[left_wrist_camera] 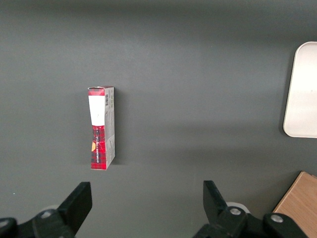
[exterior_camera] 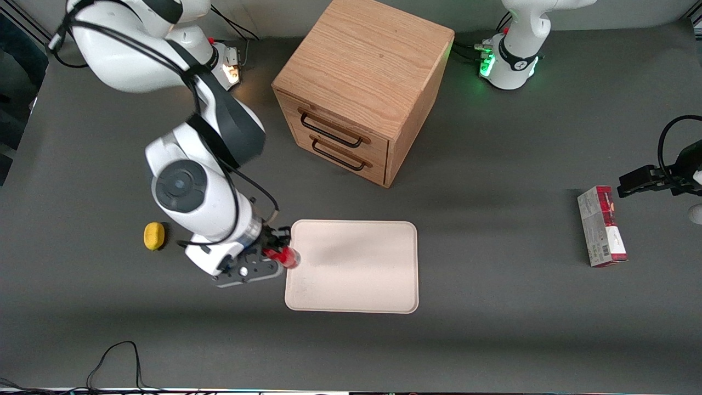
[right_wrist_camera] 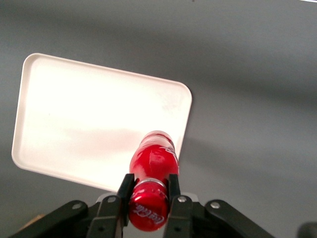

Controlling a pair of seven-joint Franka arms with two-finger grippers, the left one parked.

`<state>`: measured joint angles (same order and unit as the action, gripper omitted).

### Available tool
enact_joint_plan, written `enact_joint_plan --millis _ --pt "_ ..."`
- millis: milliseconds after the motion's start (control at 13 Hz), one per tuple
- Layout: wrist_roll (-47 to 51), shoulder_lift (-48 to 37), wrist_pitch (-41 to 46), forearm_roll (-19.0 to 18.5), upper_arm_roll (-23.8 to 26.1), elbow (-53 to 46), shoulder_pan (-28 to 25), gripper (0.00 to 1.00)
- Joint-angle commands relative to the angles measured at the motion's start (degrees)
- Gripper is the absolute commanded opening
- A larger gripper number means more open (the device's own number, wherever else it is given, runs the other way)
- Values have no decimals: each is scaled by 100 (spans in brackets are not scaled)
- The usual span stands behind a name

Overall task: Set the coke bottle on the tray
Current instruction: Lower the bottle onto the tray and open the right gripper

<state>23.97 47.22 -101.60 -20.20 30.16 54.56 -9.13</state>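
The gripper (exterior_camera: 272, 253) clamps the coke bottle (right_wrist_camera: 152, 167) below its cap, above the tray's (exterior_camera: 362, 285) edge; long axis hanging base-first toward the tray

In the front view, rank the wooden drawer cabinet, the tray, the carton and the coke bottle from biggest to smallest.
1. Wooden cabinet
2. Tray
3. Carton
4. Coke bottle, held in the gripper over the tray's edge

We look steeply down from the front, high over the table (exterior_camera: 493, 340); our right wrist camera sits close above the gripper (right_wrist_camera: 148, 191), closed on the coke bottle (right_wrist_camera: 152, 163), facing down at the tray (right_wrist_camera: 89, 119); the left wrist view, higher up, shares that tray's edge.
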Motion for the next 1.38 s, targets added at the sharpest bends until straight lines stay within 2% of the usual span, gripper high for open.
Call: enact_joint_plan --millis 0,462,692,769,846,923,1077,1231,1308 --pt "90 199 -824 -457 122 344 87 1" --pt "108 586 -1301 -976 86 371 96 8" --pt "292 718 -1520 -1012 86 380 96 16" --pt "292 736 -1608 -1012 86 380 96 23" --pt "292 762 -1661 -1021 78 380 96 36" --pt "284 780 -1714 -1030 69 389 96 99" --pt "327 763 -1828 -1327 77 442 105 100" --pt "546 605 -1750 -1276 112 424 122 100" --pt "591 422 -1619 -1137 113 433 122 100"
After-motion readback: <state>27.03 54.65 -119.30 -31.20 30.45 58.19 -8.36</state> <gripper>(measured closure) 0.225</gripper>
